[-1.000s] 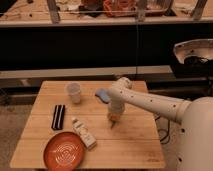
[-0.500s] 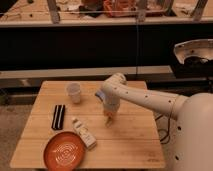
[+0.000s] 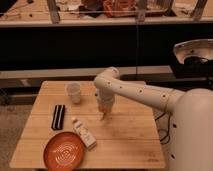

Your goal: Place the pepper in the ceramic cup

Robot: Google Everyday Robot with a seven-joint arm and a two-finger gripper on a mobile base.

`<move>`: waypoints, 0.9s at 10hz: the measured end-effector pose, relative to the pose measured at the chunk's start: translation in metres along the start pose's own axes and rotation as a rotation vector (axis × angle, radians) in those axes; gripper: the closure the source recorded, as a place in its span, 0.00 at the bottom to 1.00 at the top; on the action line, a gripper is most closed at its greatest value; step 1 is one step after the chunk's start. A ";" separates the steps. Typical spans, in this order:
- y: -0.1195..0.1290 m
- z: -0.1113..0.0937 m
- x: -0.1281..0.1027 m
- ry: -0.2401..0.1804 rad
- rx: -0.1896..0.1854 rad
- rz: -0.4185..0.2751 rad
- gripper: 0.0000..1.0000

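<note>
The ceramic cup (image 3: 74,92) is small, pale and without a handle. It stands upright on the wooden table (image 3: 130,135) at the back left. My gripper (image 3: 104,114) points down over the middle of the table, to the right of the cup and a little nearer the front. It is shut on the pepper (image 3: 104,119), whose thin dark tip hangs below the fingers just above the tabletop. The white arm (image 3: 135,92) reaches in from the right.
An orange plate with white swirls (image 3: 65,150) lies at the front left. A black flat object (image 3: 59,116) lies left of centre. A white packet (image 3: 84,133) lies between the plate and the gripper. A dark counter runs behind the table.
My gripper has moved left across the table toward the cup with the pepper. The arm now covers the blue-grey pad that showed behind it earlier.
</note>
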State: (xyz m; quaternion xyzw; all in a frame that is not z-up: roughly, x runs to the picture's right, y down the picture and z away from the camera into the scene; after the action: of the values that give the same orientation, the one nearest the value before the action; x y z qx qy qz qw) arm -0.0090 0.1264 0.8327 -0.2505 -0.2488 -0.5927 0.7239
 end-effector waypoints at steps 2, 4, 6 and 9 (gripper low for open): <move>-0.015 -0.008 0.002 0.005 0.003 -0.018 1.00; -0.019 -0.015 0.006 0.008 0.003 -0.025 1.00; -0.038 -0.032 0.010 0.011 0.013 -0.047 1.00; -0.049 -0.040 0.018 0.016 0.008 -0.062 1.00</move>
State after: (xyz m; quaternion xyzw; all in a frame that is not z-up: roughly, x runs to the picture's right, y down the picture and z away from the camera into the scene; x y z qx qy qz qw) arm -0.0516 0.0786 0.8178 -0.2350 -0.2533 -0.6156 0.7082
